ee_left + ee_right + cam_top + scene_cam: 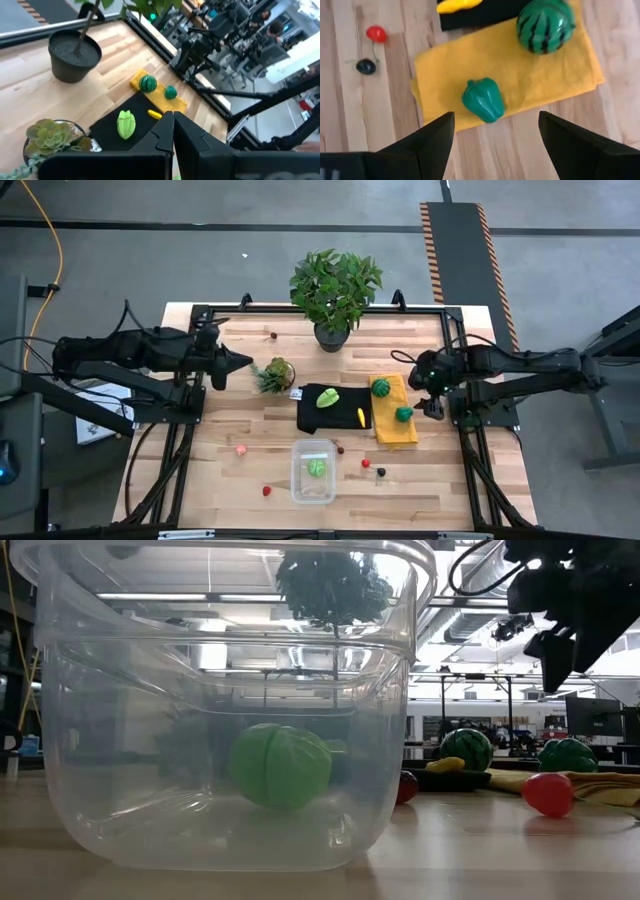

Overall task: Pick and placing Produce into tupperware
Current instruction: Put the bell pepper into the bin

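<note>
In the high view, nearest you at bottom centre sits the tupperware [314, 471] on the desk [220, 450], with one lime-green round piece [317, 468] already inside; the low view shows that piece resting on the floor of the clear tub. Around the tub you have loose produce on bare wood: a red piece [267, 491] to its lower left, a pink one [240, 448] to its upper left, a dark berry [340, 449] just right of its top corner, then a red berry [366, 463] and a dark one [380, 472] further right. Beyond that, mid-frame, lies the black cloth [312, 412] carrying a lime-green piece [328, 397] and a yellow piece [361, 416]; touching its right edge is the yellow cloth [394, 430] with the striped melon [381, 387] and the green pepper [403, 414]. Your right gripper [434, 408] hovers just right of that pepper, jaws apart and empty, the pepper lying between them in the wrist view. The small succulent [274, 373] stands left of the black cloth, and the left gripper [240, 362] waits beside it, jaws together. Farthest off, top centre, stands the leafy potted plant [335, 290], with a red speck [273, 335] on the wood to its left.
</note>
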Motion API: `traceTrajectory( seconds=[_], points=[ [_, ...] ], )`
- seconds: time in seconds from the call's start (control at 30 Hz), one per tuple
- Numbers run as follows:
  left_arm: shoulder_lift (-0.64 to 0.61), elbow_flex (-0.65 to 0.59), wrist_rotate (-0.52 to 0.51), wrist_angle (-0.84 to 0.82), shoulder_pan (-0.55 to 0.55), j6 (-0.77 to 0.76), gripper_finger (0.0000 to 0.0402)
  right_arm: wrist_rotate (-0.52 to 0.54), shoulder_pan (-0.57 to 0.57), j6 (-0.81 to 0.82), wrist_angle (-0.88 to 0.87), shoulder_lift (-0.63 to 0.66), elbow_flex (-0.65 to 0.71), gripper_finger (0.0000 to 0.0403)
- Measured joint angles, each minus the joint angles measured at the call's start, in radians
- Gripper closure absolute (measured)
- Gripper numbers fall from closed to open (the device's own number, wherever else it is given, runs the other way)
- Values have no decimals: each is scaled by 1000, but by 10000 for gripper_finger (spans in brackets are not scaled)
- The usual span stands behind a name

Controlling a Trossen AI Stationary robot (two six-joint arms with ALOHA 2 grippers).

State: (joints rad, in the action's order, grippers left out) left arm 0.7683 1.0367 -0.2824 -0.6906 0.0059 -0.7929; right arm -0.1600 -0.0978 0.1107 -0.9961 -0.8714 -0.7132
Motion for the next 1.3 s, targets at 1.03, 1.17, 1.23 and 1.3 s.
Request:
traceTrajectory(
  seconds=[1.03,1.17,1.23,1.3],
  points=[
    [34,0,36,0,0,29,401,128,213,105,105,-321,7,124],
    [34,0,52,0,0,29,401,140,213,142,145,-327,7,124],
    [34,0,62,0,0,29,401,140,213,144,146,-327,7,124],
    [34,0,66,0,0,29,401,141,213,152,143,-327,7,124]
  ],
)
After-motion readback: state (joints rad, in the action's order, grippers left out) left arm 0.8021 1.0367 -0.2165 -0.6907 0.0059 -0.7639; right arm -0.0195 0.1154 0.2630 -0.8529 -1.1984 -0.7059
